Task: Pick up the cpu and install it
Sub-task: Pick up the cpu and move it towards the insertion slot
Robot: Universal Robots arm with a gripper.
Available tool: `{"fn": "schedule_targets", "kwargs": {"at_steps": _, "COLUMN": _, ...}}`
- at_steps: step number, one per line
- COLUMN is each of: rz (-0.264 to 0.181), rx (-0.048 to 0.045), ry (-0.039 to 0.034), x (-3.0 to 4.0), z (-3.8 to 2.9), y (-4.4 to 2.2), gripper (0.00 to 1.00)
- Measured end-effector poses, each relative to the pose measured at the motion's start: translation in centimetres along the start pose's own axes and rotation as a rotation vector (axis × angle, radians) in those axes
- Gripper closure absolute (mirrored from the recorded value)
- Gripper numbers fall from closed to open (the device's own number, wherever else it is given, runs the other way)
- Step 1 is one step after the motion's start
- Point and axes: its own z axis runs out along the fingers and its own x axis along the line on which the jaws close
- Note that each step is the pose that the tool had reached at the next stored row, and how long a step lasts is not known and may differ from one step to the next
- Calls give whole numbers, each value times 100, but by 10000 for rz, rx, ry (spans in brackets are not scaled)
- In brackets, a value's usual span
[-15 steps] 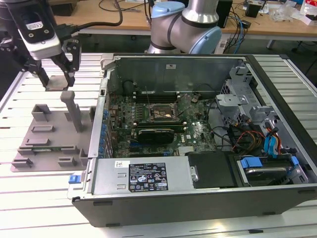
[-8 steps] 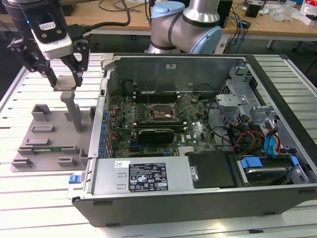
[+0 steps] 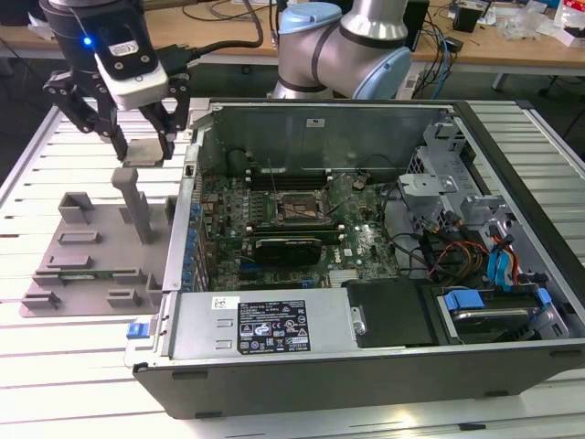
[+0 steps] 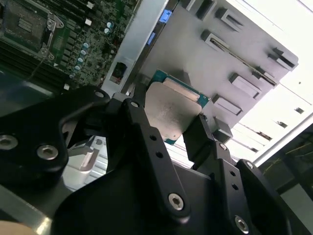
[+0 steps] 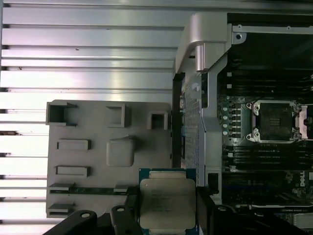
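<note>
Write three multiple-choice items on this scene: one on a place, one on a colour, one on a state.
1. Where is the cpu?
A. in the gripper, over the tray
B. flat on the tray
C. in the socket

2. What colour is the tray?
A. blue
B. grey
C. red

3. The case is:
A. shut by a panel
B. upside down
C. open, board showing

Answers:
1. A: the gripper clamps the cpu's edges in both wrist views.
2. B: the exterior view shows grey plastic.
3. C: the board lies bare inside the case.
</note>
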Motion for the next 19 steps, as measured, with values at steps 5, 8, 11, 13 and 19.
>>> {"fn": "schedule_targets", "kwargs": {"at_steps": 5, "rz": 0, "rx": -1, "ry": -1, "x": -109, "z": 2, "y": -1, "gripper": 45}}
{"fn": "schedule_targets", "kwargs": {"at_steps": 8, "rz": -1, "rx": 0, "ry": 0, "x": -203, "z": 3, "y": -2, "gripper": 45}}
{"fn": "schedule_targets", "kwargs": {"at_steps": 11, "rz": -1, "rx": 0, "ry": 0, "x": -258, "z": 4, "y": -2, "gripper": 45}}
{"fn": "schedule_targets", "kwargs": {"at_steps": 13, "rz": -2, "rx": -1, "ry": -1, "x": -308, "z": 5, "y": -3, "gripper": 45}}
{"fn": "schedule_targets", "kwargs": {"at_steps": 19, "rz": -10, "rx": 0, "ry": 0, "x": -514, "z": 8, "y": -5, "gripper": 45}}
